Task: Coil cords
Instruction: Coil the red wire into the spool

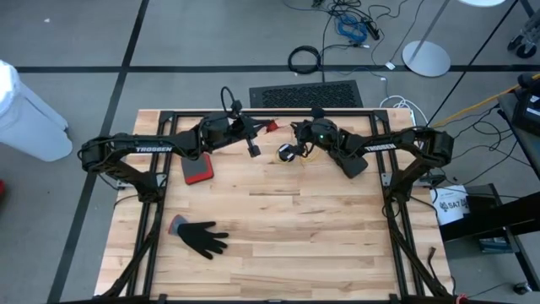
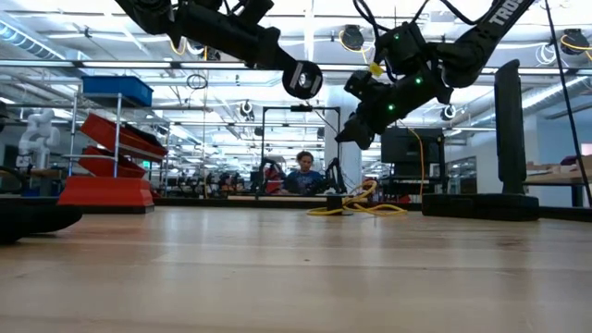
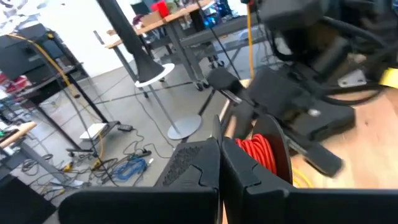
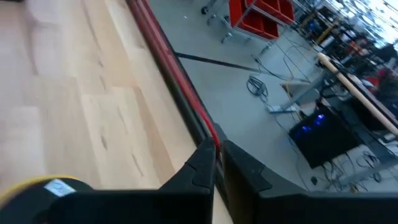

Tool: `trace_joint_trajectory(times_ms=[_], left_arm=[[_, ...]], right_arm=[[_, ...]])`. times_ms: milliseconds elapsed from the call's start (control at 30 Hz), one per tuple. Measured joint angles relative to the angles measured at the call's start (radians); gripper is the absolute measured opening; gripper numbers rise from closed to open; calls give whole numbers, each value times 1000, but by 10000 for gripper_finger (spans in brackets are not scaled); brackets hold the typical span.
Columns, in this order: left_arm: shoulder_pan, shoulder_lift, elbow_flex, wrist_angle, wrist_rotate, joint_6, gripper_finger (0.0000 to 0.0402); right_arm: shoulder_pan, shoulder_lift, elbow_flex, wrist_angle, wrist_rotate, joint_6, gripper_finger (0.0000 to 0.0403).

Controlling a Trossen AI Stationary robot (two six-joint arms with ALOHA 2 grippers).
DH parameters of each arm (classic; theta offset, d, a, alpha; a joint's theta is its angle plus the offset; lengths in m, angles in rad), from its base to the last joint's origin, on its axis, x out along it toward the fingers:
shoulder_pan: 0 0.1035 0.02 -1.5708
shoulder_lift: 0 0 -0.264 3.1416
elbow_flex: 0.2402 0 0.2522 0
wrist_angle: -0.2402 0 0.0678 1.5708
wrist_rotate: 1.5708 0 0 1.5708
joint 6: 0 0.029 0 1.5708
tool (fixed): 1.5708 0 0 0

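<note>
- Pale butcher-block table [image 1: 278, 228] of wooden planks, framed by a black metal rig; grey floor with dark stripes all round.
- Near the table's 12 o'clock edge, seen from above: a small yellow-orange cord [image 1: 302, 154] loosely heaped with a black spool [image 1: 288, 153], lying on the wood; in the level view the yellow loops [image 2: 356, 205] sprawl flat on the far tabletop.
- Left gripper [image 1: 253, 149] held above the table at about 11 o'clock, just beside the cords; fingers [image 3: 205, 168] pressed together on the rim of a black spool of red cord.
- Right gripper [image 1: 297, 129] hanging over the cords at about 12 o'clock, raised off the wood in the level view [image 2: 356, 134]; fingers [image 4: 202, 165] close together with only a thin slit showing, pinching a thin red cord.
- Red flat block [image 1: 198, 171] at about 10 o'clock, under the left arm.
- Black glove [image 1: 201, 237] with a grey-red cuff at about 8 o'clock, well apart from the cords.
- Beyond the 12 o'clock edge: a dark floor mat [image 1: 305, 94], a thick black cable ring [image 1: 305, 59], a blue cable tangle [image 1: 350, 29], a white round stand base [image 1: 426, 58].
- Room behind, level view: red bins on a rack [image 2: 111, 153], a blue box [image 2: 116, 90], ceiling strip lights, a seated person [image 2: 303, 174] at a far bench.
</note>
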Motion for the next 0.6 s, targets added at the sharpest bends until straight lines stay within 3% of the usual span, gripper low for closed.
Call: trace_joint_trajectory(times_ms=[233,400,500,600], left_arm=[[0,0,0,-92,34,0,0],[0,0,0,-137,11,28,0],[0,1,0,-140,1,31,0],[0,1,0,-136,-1,33,0]], right_arm=[[-10,0,0,-13,-3,9,35],[-9,-7,0,3,-13,10,15],[-8,-17,0,5,-111,31,3],[-8,-18,0,-1,-238,93,18]])
